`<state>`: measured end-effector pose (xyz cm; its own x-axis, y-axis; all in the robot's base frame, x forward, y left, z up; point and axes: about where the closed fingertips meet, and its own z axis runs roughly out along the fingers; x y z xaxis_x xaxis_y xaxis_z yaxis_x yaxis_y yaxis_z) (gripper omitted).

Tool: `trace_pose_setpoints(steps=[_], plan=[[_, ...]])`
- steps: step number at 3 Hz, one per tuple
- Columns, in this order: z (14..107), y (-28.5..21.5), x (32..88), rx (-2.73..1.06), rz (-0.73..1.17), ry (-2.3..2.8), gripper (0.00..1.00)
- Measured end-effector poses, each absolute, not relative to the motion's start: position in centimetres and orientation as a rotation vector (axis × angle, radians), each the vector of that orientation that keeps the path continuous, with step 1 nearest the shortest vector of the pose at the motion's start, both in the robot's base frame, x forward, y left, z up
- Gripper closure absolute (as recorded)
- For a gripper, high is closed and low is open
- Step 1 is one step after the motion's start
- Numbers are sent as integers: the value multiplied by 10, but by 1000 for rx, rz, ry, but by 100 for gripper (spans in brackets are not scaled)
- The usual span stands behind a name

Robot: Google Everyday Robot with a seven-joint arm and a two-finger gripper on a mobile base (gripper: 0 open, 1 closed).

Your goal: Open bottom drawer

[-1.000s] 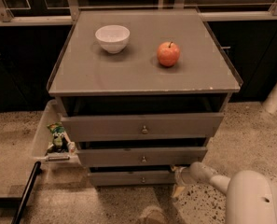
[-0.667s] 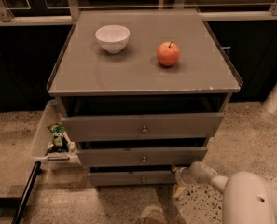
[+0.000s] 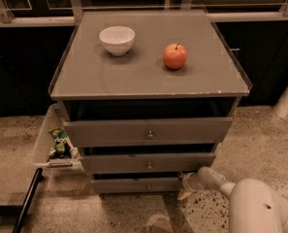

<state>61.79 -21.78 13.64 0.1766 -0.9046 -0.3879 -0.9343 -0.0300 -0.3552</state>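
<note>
Sitting low near the floor [image 3: 264, 135], gripper [image 3: 188, 182] seen at the right end of the bottom drawer [image 3: 134, 185] — lowest of three grey fronts on the cabinet [image 3: 134, 79] — spread wide, whether closing or not cannot be told

Your gripper [image 3: 186, 184] is down low at the right end of the bottom drawer [image 3: 134, 184], just beside its front corner. The pale arm [image 3: 240, 200] reaches in from the lower right. That drawer's round knob [image 3: 149, 186] shows to the left of the gripper. Up on the cabinet top [image 3: 134, 79] you've got a white bowl [image 3: 117, 39] and a red apple [image 3: 175, 56], set apart.
</note>
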Motion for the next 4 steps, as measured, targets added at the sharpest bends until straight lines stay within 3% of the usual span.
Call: trace_pose_setpoints(steps=[3, 4], plan=[[156, -220, 612, -1939, 56, 1705, 88], [156, -220, 611, -1939, 56, 1705, 87]])
